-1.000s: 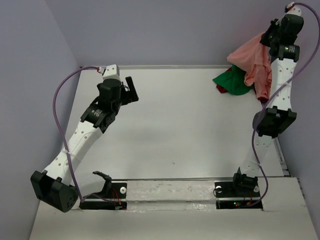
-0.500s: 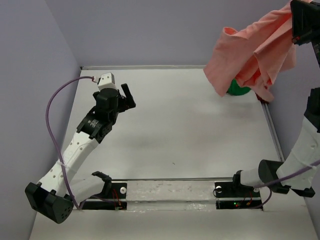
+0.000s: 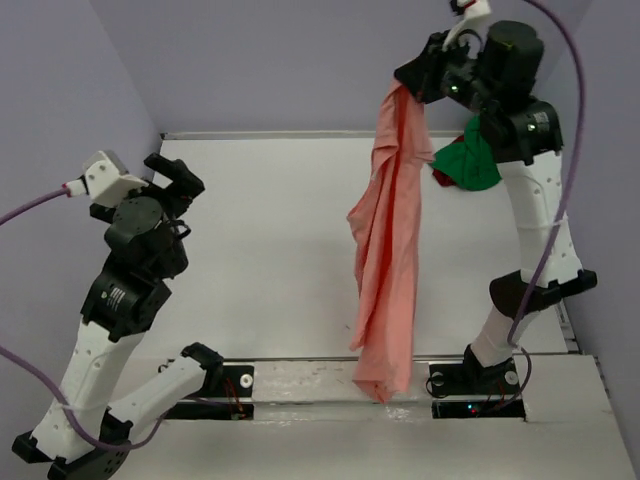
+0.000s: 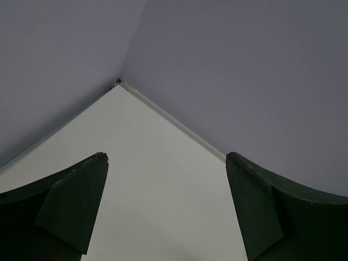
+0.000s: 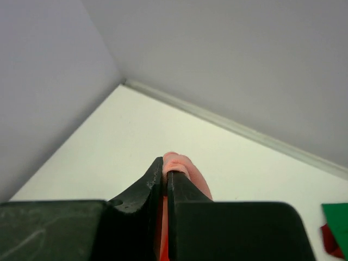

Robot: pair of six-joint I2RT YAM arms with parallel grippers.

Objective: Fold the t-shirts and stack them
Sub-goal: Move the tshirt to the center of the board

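My right gripper [image 3: 405,82] is shut on the salmon pink t-shirt [image 3: 388,240] and holds it high over the table, so the cloth hangs down in a long strip to the front rail. In the right wrist view the pinched pink cloth [image 5: 179,166] shows between the shut right gripper [image 5: 165,169]. The bright green t-shirt [image 3: 468,165] lies crumpled at the far right of the table, partly behind the right arm; its edge shows in the right wrist view [image 5: 336,223]. My left gripper [image 3: 178,178] is open and empty, raised over the table's left side [image 4: 166,163].
Lilac walls close the table [image 3: 260,260] at the back and both sides. A metal rail [image 3: 330,380] with the two arm bases runs along the near edge. A dark red patch [image 3: 441,178] shows beside the green shirt.
My right arm swung the pink shirt from the far right corner up and leftward; the cloth now hangs straight down over the middle right. My left arm drew back to the left and rose.
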